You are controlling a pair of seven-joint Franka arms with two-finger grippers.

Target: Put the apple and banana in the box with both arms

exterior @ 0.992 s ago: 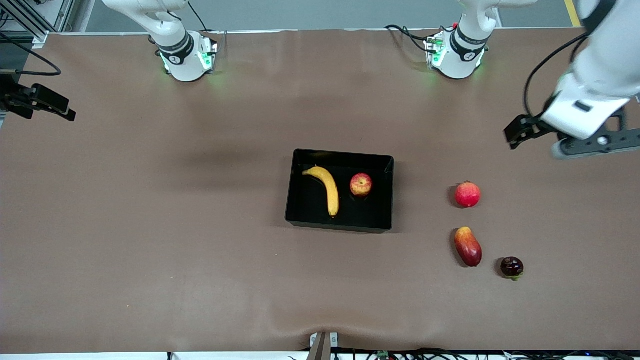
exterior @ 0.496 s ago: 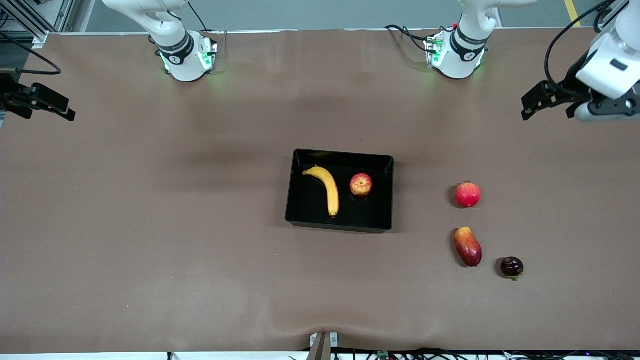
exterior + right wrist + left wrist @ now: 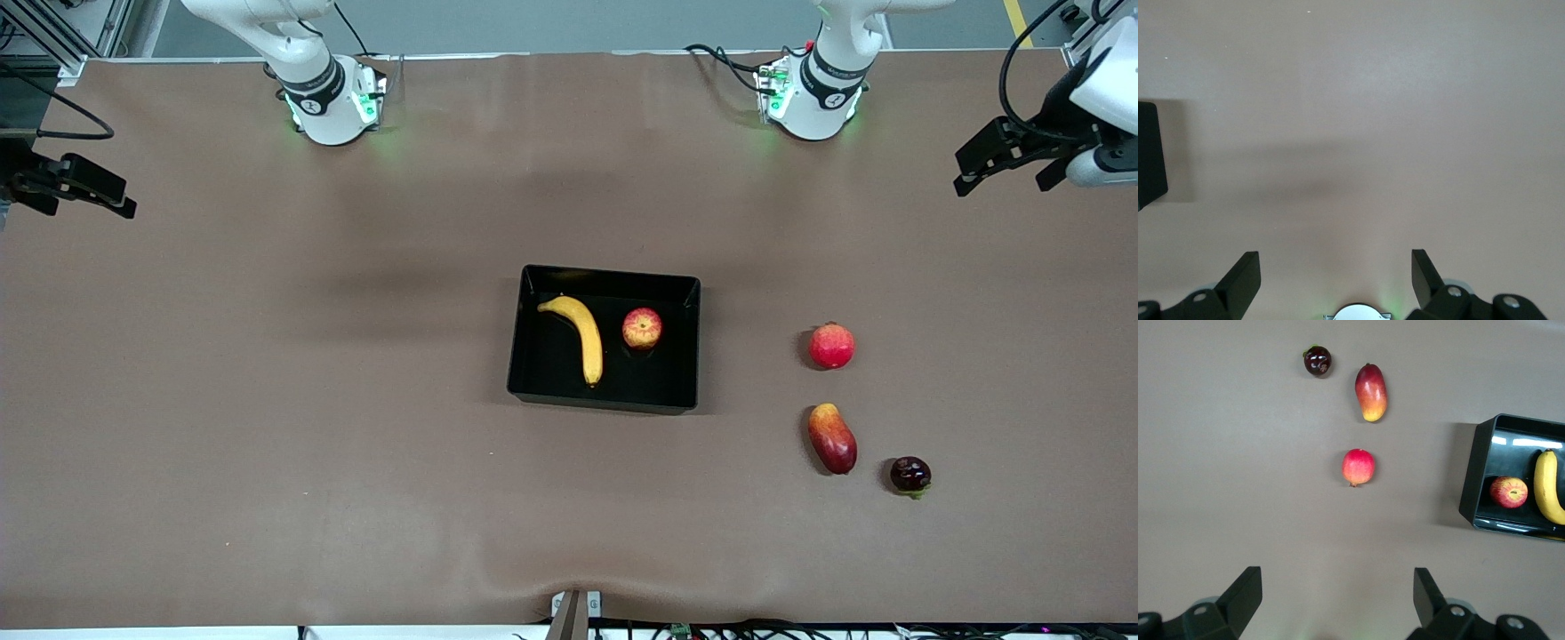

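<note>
Both black two-finger grippers, left (image 3: 1335, 603) and right (image 3: 1336, 283), spread empty; curved yellow banana (image 3: 580, 336) and mottled red apple (image 3: 641, 328) in shallow black plastic box (image 3: 533, 391).

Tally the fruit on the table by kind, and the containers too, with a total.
Banana: 1
Apple: 1
Round deep-red fruit: 1
Mango-like fruit: 1
Small dark fruit: 1
Box: 1
Total: 6

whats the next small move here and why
Probably none on the fruit: the banana and apple already lie in the box, apart. The left gripper is open over bare table at its end, the right gripper open at its own. I'd just park both arms.
</note>
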